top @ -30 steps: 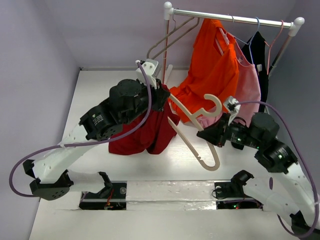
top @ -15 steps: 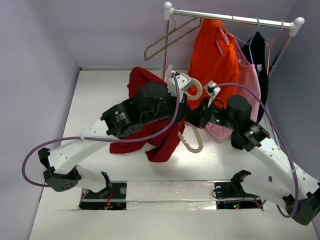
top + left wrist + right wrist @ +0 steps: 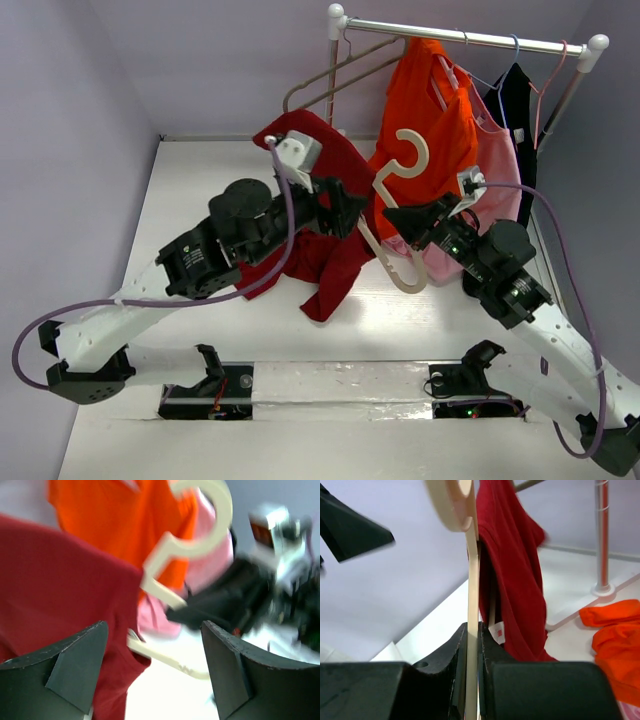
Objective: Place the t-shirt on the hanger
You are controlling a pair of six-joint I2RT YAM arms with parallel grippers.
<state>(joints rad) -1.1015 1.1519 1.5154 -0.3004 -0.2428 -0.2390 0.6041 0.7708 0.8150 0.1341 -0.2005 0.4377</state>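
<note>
Over the white table [image 3: 190, 180], the right gripper [image 3: 473, 630] pinches the hanger [image 3: 405, 165] draped with the t-shirt [image 3: 325, 255], while the left gripper [image 3: 152, 640] gapes empty.

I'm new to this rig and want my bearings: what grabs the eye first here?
The maroon t-shirt is raised high at the centre of the table, right beside the cream hanger, which the right gripper clamps upright. Just left of them the left gripper stands wide open. Behind, a bright orange shirt hangs from the rail.
</note>
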